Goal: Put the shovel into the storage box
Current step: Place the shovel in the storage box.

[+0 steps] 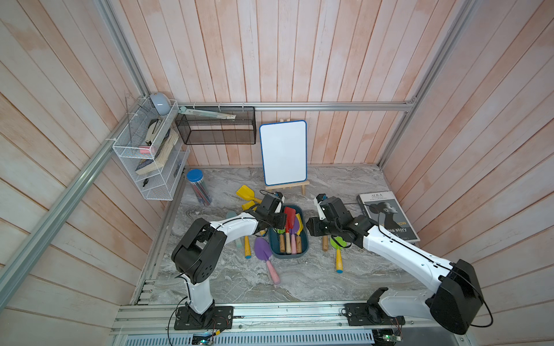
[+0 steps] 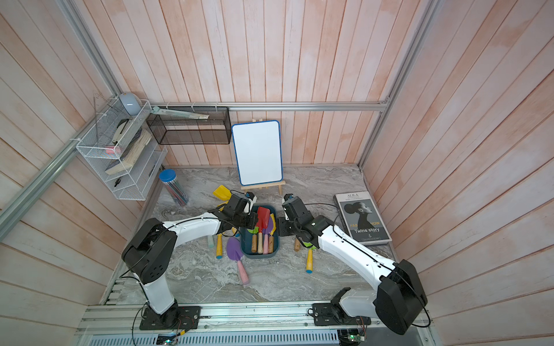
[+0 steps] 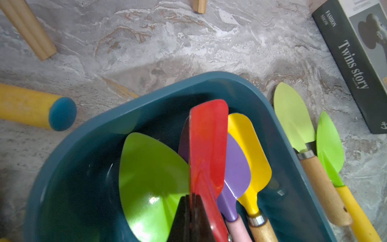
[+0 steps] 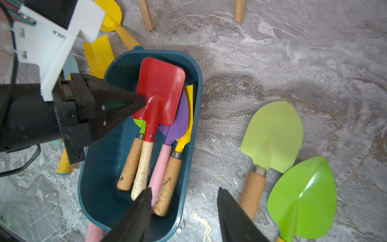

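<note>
Pinching the red shovel (image 4: 161, 88) at its blade's shoulder with the left gripper (image 4: 140, 102) clamped closed, and holding it tilted over the other shovels (image 4: 178, 121) lying in the box (image 4: 98, 167), its pale wooden handle down among theirs. Looks light and stiff, with glossy painted metal likely to slip in so thin an edge pinch, so probably better taken by the neck or the rougher handle. Shows the right gripper (image 4: 184, 190), jaws parted and empty, above the box's side by the handles, with a pale green shovel (image 4: 272, 134) and a bright green shovel (image 4: 303, 199) just beside on the table (image 4: 272, 52).
</note>
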### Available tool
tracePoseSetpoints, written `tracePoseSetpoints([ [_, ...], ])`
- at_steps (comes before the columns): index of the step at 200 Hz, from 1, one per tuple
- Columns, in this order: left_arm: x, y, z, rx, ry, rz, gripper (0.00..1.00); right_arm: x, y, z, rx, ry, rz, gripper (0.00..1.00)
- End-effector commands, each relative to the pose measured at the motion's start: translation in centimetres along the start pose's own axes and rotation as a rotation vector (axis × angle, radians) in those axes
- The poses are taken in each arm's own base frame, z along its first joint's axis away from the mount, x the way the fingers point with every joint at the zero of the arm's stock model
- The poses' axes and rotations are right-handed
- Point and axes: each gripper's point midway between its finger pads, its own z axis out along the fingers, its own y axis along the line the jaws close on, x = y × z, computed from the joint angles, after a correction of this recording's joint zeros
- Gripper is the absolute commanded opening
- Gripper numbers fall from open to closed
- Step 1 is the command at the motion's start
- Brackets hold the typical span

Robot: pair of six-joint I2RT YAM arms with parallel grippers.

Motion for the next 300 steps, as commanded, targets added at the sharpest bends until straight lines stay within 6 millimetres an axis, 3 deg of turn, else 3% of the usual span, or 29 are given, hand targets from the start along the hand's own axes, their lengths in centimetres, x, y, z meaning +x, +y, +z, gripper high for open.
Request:
tracePoseSetpoints([
  [1,2.3,0.5,1.2,-0.012,0.078,-0.038,0.0,0.0,0.0,0.4,0.002,-0.002,-0.019,0.56],
  [13,2.6,0.6,1.4,-0.021,0.091,-0.048,0.0,0.0,0.1,0.4,0.001,-0.001,-0.019,0.57],
  [110,2.5,1.5,1.5,-0.157,0.166,-0.058,0.3,0.0,0.1,0.7,-0.002,0.001,-0.019,0.56],
  [141,1.8,1.2,1.0,-0.17,0.156,-0.05,0.33,0.0,0.1,0.7,-0.002,0.002,-0.02,0.57],
  [181,0.1,-0.1,-0.2,-0.158,0.121,-0.03,0.46,0.1,-0.2,0.8,0.014,0.001,-0.009,0.57],
  [204,-0.9,-0.9,-1.0,-0.144,0.093,-0.022,0.56,0.2,-1.1,0.9,0.052,0.005,0.013,0.57],
  [248,-3.1,-2.4,-3.0,-0.113,0.029,-0.009,0.65,1.4,-3.8,1.2,0.149,0.033,0.082,0.57],
  [300,-5.0,-5.2,-5.4,0.007,-0.062,-0.006,0.72,5.0,-7.0,1.9,0.271,0.124,0.136,0.57],
])
